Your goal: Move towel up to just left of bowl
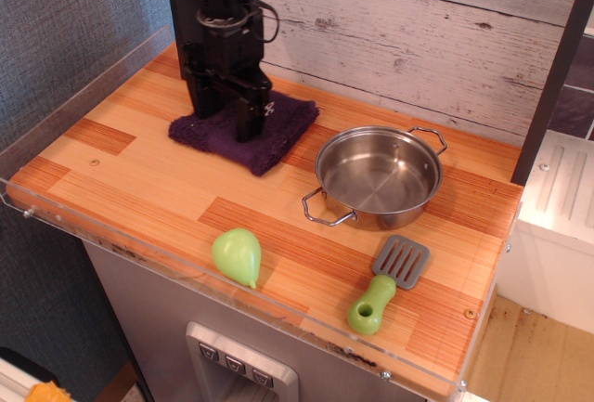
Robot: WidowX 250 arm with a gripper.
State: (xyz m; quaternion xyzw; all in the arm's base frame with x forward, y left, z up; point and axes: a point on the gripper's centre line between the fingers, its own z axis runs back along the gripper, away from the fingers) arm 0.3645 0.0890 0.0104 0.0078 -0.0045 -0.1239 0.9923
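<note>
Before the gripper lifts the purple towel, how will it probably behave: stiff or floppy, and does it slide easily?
The towel looks knitted and folded, so it is probably soft and would sag at the edges if lifted. It seems light for its size. Its nubby texture may drag a little on the smooth wooden counter, yet it likely slides when pressed by the gripper.

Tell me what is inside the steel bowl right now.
Nothing shows inside the bowl: its shiny floor and far inner wall are bare, with only reflections. The near rim hides a strip of the inner wall closest to the camera. The towel lies outside, to its left.
</note>
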